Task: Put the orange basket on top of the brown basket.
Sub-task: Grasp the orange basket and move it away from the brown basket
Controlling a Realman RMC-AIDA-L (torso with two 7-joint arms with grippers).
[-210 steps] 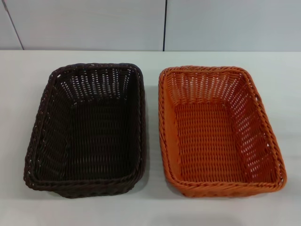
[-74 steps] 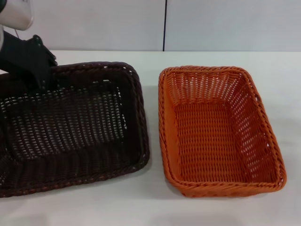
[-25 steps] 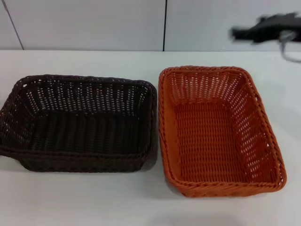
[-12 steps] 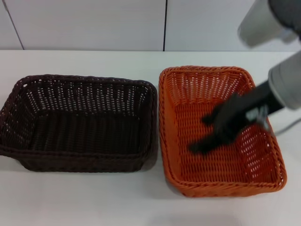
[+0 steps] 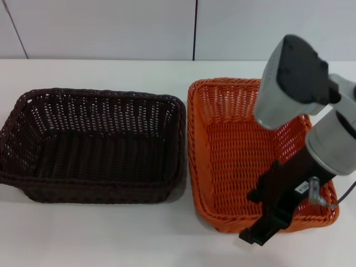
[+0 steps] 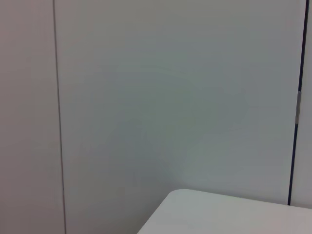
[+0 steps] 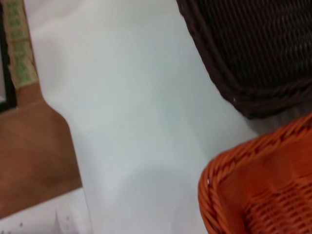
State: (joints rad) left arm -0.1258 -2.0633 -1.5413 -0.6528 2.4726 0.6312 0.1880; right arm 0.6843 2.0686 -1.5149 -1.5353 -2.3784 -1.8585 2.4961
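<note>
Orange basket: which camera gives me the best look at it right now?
The head view: the orange basket shows nearly whole, with the right gripper at its near rim. The right wrist view catches only one corner. The left wrist view shows none of it.

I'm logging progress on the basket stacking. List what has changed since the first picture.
The brown basket has been turned and shifted left; it now lies crosswise, and the left arm that handled it is gone from the head view. The right gripper has come in over the orange basket's near rim. The orange basket has not moved and is not yet stacked.
</note>
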